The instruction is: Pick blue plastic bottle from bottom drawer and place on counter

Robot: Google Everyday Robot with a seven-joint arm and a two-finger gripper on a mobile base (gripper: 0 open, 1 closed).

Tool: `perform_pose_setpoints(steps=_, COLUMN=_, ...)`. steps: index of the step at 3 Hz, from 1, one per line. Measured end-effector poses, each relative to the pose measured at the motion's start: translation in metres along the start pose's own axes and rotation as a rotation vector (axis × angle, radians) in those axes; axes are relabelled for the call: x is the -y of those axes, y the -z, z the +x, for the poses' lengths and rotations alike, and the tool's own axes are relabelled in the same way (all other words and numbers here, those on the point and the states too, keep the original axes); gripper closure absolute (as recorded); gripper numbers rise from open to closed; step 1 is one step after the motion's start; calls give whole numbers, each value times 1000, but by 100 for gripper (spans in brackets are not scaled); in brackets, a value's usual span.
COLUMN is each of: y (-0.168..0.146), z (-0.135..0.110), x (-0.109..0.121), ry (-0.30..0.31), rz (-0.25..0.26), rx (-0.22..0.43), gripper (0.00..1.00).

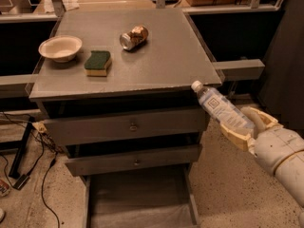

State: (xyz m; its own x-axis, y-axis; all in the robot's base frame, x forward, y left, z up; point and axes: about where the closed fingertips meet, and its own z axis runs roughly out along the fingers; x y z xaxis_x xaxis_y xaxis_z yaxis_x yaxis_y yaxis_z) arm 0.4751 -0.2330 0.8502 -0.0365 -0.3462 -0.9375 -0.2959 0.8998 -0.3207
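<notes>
The blue plastic bottle (220,107), clear and pale bluish with a white cap and speckled label, is held tilted with its cap up and to the left, beside the counter's front right corner. My gripper (243,125) is shut on its lower end, at the right of the cabinet, with the white arm running off to the lower right. The counter (156,56) is a flat grey top. The bottom drawer (137,201) is pulled out below, its grey floor bare.
On the counter stand a white bowl (60,48), a green and yellow sponge (98,63) and a crushed gold-and-silver can (133,37). Two upper drawers with round knobs (133,126) are closed. Cables (28,160) lie on the floor at the left.
</notes>
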Motion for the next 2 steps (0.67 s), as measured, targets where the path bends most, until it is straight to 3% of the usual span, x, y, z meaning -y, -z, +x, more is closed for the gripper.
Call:
perform_pose_setpoints(steps=1, y=-9, z=-27, x=5, ry=3, rz=5, rx=58, gripper=100)
perform_pose_setpoints(steps=2, y=-44, z=-80, x=12, ry=31, rz=-13, rx=134, gripper=100)
